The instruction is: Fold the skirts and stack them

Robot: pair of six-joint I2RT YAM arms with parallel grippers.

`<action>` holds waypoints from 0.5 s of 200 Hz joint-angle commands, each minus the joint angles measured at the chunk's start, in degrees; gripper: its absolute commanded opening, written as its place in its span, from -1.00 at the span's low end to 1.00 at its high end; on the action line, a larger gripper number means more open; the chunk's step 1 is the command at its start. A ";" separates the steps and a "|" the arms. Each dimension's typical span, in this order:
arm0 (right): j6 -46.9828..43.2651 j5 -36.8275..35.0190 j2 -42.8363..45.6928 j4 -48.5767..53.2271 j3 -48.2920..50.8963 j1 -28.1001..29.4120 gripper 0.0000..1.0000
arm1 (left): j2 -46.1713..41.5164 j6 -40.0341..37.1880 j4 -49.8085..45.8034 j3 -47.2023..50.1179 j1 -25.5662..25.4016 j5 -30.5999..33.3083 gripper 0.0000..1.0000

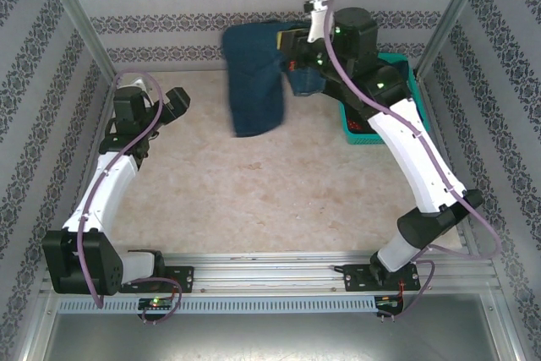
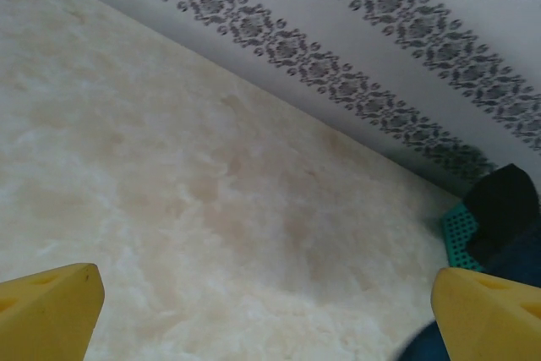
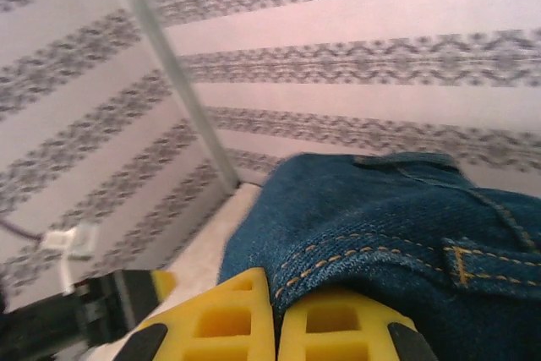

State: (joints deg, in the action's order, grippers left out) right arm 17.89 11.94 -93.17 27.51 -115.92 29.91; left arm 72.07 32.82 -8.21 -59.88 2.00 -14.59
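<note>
Right gripper (image 3: 275,293), jaws clamped on the denim skirt (image 1: 254,82), holds it aloft over the table's (image 1: 279,200) far side, long axis hanging down. My left gripper (image 1: 173,101), jaws apart, stands nearest its free hem.

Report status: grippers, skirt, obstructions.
Right gripper shut on denim skirt, cloth hanging down. Left gripper open, empty, over bare table. Teal basket at far right edge.
</note>
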 commanded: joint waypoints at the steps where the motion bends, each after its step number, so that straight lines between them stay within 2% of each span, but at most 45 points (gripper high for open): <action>1: 3.25 -1.89 -1.66 -5.13 4.79 -0.16 -1.00 | 0.21 -1.67 -1.71 -2.05 0.55 -3.93 0.99; 20: 9.39 -6.68 -0.73 -8.68 16.68 -0.72 -1.00 | 0.22 -1.95 -4.00 -1.78 0.55 -3.18 0.99; 39: 15.36 -10.63 -0.23 -9.84 28.34 -0.94 -1.00 | 1.15 -2.35 -8.99 -1.86 0.57 0.53 0.99; 60: 20.09 -11.95 0.49 -10.05 38.73 -1.27 0.11 | 3.42 -3.12 -15.57 -3.05 0.52 3.89 0.99; 76: 20.81 -11.97 1.63 -9.63 43.37 -1.59 0.68 | 4.81 -3.42 -17.81 -2.79 0.47 2.99 0.99; 80: 20.48 -11.53 1.82 -9.61 44.02 -1.65 0.92 | 5.09 -3.29 -18.08 -2.57 0.46 2.66 0.99; 100: 17.84 -10.30 1.61 -8.50 44.64 -1.70 0.96 | 6.56 -1.57 -19.25 -0.94 0.37 0.96 0.99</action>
State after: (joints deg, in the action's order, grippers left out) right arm 35.22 2.55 -94.24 21.37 -71.22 28.60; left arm 77.52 31.31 -21.85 -61.52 2.00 -13.04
